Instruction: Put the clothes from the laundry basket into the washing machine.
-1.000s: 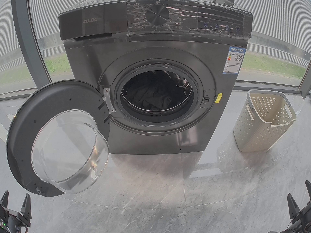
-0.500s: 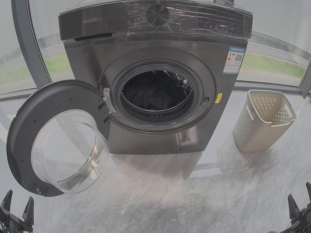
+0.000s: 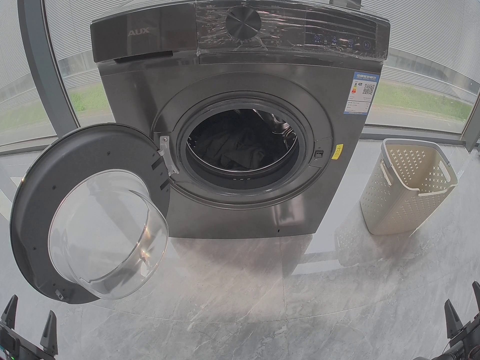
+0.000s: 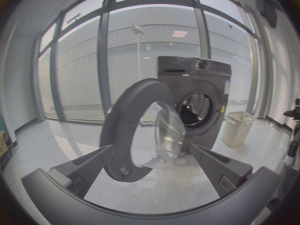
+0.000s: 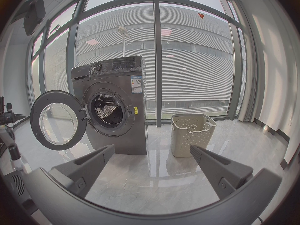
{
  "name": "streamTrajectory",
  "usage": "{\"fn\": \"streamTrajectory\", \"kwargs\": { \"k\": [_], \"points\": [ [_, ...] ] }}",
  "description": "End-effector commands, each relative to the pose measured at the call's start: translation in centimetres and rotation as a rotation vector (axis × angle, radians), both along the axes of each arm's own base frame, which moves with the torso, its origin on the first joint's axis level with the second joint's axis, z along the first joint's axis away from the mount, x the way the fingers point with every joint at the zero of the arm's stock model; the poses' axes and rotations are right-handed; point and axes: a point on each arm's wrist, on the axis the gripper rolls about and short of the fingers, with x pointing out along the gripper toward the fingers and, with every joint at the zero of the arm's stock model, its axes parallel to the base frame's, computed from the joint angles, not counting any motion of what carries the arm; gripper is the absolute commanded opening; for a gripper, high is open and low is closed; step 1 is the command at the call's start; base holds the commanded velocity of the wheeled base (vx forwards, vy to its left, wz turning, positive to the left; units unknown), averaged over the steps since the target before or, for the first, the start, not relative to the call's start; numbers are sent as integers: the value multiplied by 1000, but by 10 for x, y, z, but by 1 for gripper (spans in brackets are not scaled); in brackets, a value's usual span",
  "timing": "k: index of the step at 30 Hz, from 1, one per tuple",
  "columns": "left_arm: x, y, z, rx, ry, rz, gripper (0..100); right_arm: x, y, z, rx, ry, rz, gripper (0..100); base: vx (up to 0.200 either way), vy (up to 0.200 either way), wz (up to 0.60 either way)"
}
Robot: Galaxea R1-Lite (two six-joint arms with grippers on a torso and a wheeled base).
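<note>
Holding nothing, our left gripper (image 3: 30, 321) sits low at the near left edge of the head view, its two black pointed fingers spread wide. Over the last second it has edged a little inward from that edge, toward the open door's side. Our right gripper (image 3: 461, 301) is equally wide open and empty at the near right edge, and has hardly shifted. Both hang well apart from everything, above the pale grey marbled floor (image 3: 300, 296). Ahead of the left one, the round grey door with its clear bulging glass (image 3: 65, 176) stands swung fully open on its left hinge. Beyond it is the dark grey front-loading washing machine (image 3: 240, 76), with dark crumpled clothes (image 3: 235, 146) lying inside its drum. To its right, just beside the cabinet, stands the cream perforated plastic laundry basket (image 3: 400, 201). We see its inner walls bare and no fabric at the rim, though its bottom is hidden from us. We judge the loading is done or nearly so, and that the left arm is edging toward the open door's side rather than going for another garment.
</note>
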Motion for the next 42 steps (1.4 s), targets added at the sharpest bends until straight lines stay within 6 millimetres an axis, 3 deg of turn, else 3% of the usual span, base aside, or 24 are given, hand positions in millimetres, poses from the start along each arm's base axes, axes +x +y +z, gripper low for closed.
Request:
{"fn": "streamTrajectory", "kwargs": {
  "k": [1, 8, 26, 35, 42],
  "points": [
    [0, -3, -7, 0, 18, -121, 100, 0, 0, -5, -1, 5, 2, 100, 0, 0, 0],
    [0, -2, -7, -18, 15, -95, 100, 0, 0, -5, -1, 5, 0, 100, 0, 0, 0],
    [0, -3, -7, -20, 15, -97, 100, 0, 0, -5, -1, 5, 2, 100, 0, 200, 0],
    [0, -3, -7, -20, 13, -97, 100, 0, 0, -5, -1, 5, 2, 100, -133, 0, 0],
    [0, -3, -7, -18, 15, -97, 100, 0, 0, -5, -1, 5, 0, 100, 0, 0, 0]
  ]
}}
